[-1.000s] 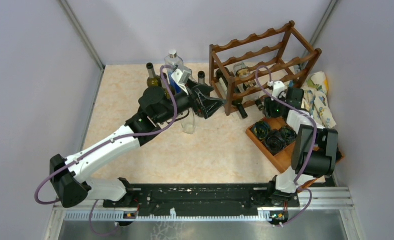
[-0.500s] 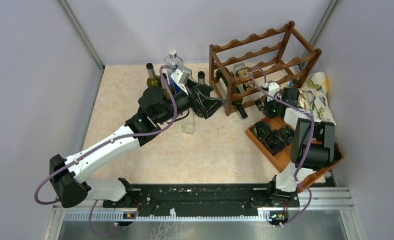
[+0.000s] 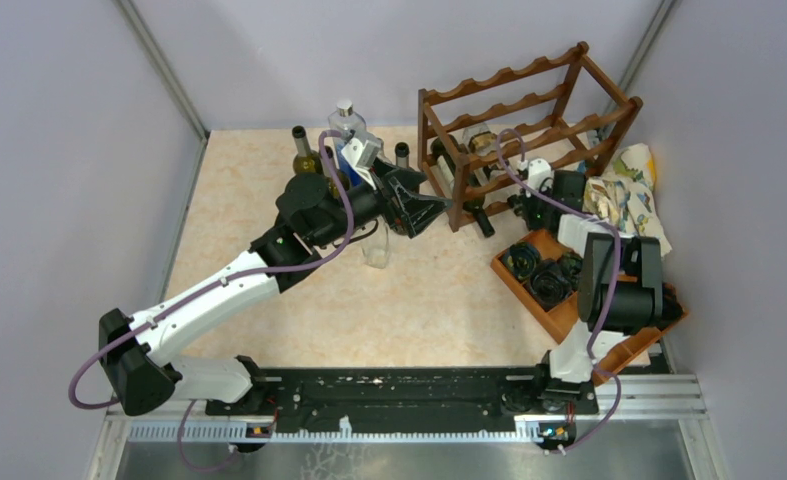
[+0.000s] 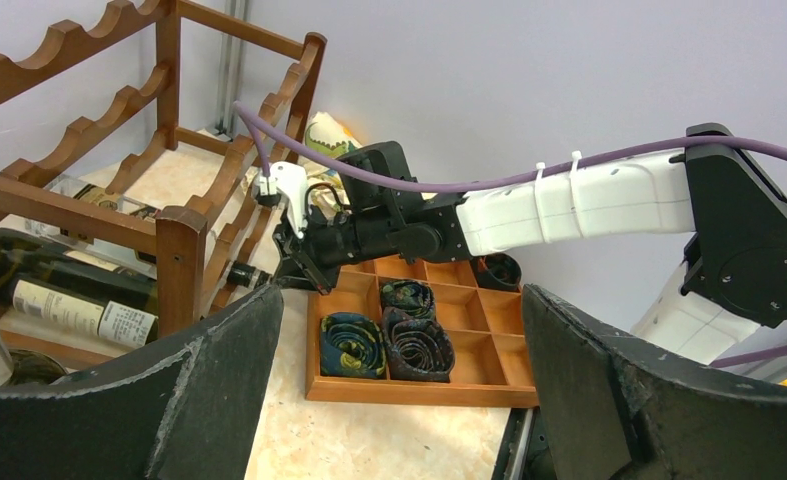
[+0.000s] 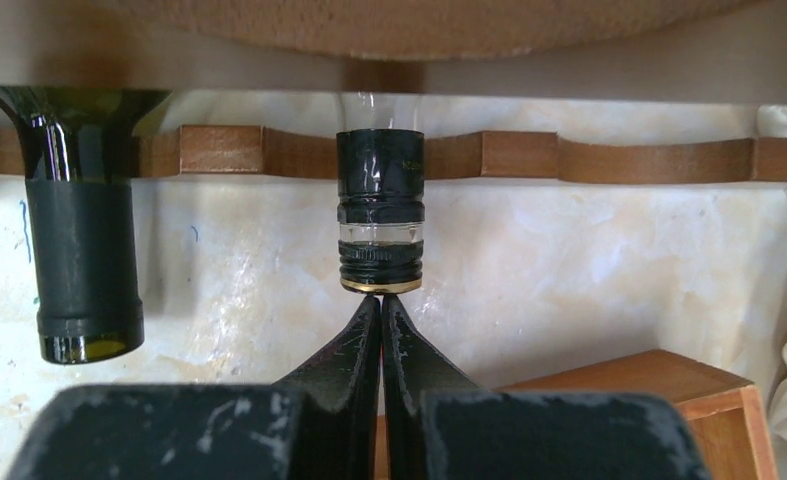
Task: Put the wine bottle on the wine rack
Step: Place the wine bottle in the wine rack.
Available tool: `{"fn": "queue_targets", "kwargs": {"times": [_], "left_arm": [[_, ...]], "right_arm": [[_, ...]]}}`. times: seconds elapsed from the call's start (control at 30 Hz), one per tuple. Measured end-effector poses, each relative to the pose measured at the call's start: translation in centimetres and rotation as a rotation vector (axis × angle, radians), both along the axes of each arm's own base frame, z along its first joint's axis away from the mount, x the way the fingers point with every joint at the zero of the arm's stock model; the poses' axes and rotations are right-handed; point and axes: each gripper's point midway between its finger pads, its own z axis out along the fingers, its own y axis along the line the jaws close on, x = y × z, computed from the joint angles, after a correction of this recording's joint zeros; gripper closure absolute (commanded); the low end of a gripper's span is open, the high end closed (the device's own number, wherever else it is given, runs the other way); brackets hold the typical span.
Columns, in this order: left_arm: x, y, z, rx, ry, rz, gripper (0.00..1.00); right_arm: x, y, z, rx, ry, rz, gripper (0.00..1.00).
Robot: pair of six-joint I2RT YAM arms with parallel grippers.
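Observation:
The wine rack [image 3: 529, 110] of dark reddish wood stands at the back right. A clear wine bottle [image 5: 380, 200] with a black screw cap lies in its lower tier, neck pointing out, beside a dark green bottle [image 5: 81, 260]. My right gripper [image 5: 381, 298] is shut and empty, its tips touching the clear bottle's cap end-on. It also shows in the top view [image 3: 525, 198] at the rack's front. My left gripper [image 3: 434, 208] is open and empty, held above the table left of the rack. In the left wrist view [image 4: 399, 295] it faces the right arm.
At least four bottles [image 3: 306, 150] stand at the back left, behind my left arm, and a clear glass [image 3: 376, 248] stands under it. A wooden compartment tray [image 3: 561, 312] with rolled ties lies right of centre. A patterned cloth [image 3: 634, 195] lies by the right wall.
My right gripper has moved forward toward the rack, closing against the clear bottle's cap. The left arm has not moved.

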Motion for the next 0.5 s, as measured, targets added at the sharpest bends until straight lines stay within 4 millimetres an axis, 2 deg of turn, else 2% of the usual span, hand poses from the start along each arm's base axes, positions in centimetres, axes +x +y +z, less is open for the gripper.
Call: {"fn": "queue_targets", "kwargs": {"times": [0.33,0.4,0.5], "left_arm": [[0.0,0.0,0.0,0.000,0.000,0.000,0.06],[0.0,0.0,0.0,0.001,0.000,0.001,0.06],[0.0,0.1,0.0,0.002,-0.003,0.003,0.05]], "right_arm": [[0.6,0.0,0.2,-0.015,-0.023,-0.005,0.95],[0.4,-0.1,0.2,-0.021,-0.017,-0.003,0.92],[-0.9,-0.1,1.2,-0.042,0.004,0.016,0.86]]}}
